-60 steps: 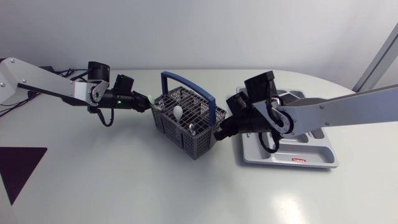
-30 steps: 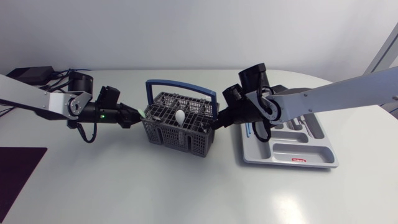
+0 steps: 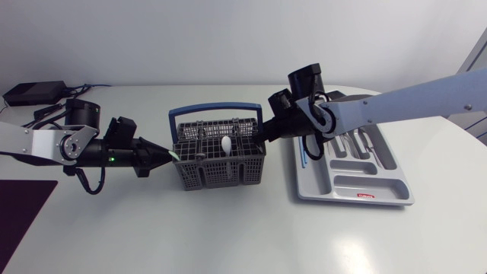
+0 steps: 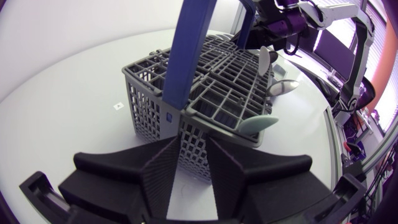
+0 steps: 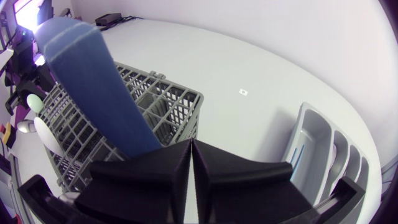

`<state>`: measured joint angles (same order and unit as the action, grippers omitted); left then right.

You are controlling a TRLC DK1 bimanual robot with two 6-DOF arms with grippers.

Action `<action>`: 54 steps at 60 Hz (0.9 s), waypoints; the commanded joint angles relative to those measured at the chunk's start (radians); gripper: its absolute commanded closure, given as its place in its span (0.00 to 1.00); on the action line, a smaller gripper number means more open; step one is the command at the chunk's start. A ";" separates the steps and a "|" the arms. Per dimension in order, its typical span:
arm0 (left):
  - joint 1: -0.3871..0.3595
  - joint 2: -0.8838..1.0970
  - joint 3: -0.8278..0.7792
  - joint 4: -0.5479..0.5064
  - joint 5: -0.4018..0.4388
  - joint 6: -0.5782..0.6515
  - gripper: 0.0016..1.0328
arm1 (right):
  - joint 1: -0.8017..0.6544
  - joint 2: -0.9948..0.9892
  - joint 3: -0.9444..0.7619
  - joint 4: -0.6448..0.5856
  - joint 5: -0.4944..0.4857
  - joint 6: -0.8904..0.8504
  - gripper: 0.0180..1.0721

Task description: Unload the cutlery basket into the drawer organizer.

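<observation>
The grey cutlery basket [image 3: 221, 164] [image 4: 205, 87] [image 5: 155, 106] with its blue handle [image 3: 217, 113] [image 4: 189, 56] [image 5: 93, 81] stands mid-table between my two arms. My left gripper [image 3: 169, 156] [image 4: 193, 168] is shut on the basket's left end wall, under the handle's foot. At the basket's far right corner my right gripper [image 3: 265, 135] [image 5: 191, 146] is shut, its tips by the handle's other foot. A white spoon [image 3: 225, 143] and other cutlery [image 4: 283, 87] stick up from the basket. The grey drawer organizer [image 3: 358, 186] [image 5: 317, 149] lies to the right with a blue-handled piece [image 3: 302, 156] and several others in it.
A dark mat [image 3: 23, 202] lies at the table's front left corner. A black box with cables [image 3: 30, 93] sits at the back left. Bare tabletop runs along the front edge.
The basket has turned and shifted left, now square to the table's front edge. My left arm drew back and down to the left; my right gripper moved up and left along with the basket's corner.
</observation>
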<state>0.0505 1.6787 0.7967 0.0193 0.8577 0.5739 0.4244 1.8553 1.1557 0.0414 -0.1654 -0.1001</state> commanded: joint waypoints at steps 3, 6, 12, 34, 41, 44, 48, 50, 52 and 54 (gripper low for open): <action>-0.006 -0.002 -0.004 0.001 0.027 0.017 0.69 | 0.016 0.025 0.002 0.000 -0.023 0.023 0.90; -0.006 0.001 0.006 0.001 0.027 0.015 0.69 | 0.016 0.015 -0.011 -0.002 -0.023 0.023 0.90; -0.006 0.013 0.024 0.001 0.027 0.012 0.69 | 0.022 -0.008 -0.037 -0.002 -0.019 0.028 0.90; -0.008 0.038 0.055 0.001 0.027 0.011 0.69 | 0.062 -0.091 -0.123 -0.003 -0.008 0.059 0.90; -0.011 0.042 0.056 0.002 0.027 0.009 0.69 | 0.068 -0.113 -0.143 -0.003 -0.008 0.066 0.90; -0.014 0.042 0.056 0.002 0.027 0.009 0.69 | 0.070 -0.122 -0.151 -0.003 -0.008 0.068 0.90; -0.018 0.042 0.055 0.002 0.027 0.009 0.69 | 0.074 -0.131 -0.159 -0.003 -0.003 0.071 0.90; -0.018 0.044 0.055 0.002 0.027 0.009 0.69 | 0.074 -0.131 -0.160 -0.003 0.003 0.071 0.90; -0.020 0.046 0.055 0.002 0.027 0.009 0.69 | 0.074 -0.130 -0.160 -0.002 0.010 0.071 0.90; -0.018 0.047 0.056 0.004 0.027 0.007 0.69 | 0.071 -0.128 -0.162 0.003 0.015 0.071 0.90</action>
<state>0.0505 1.7027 0.8200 0.0162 0.8558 0.5739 0.4671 1.7409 1.0138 0.0414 -0.1333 -0.0513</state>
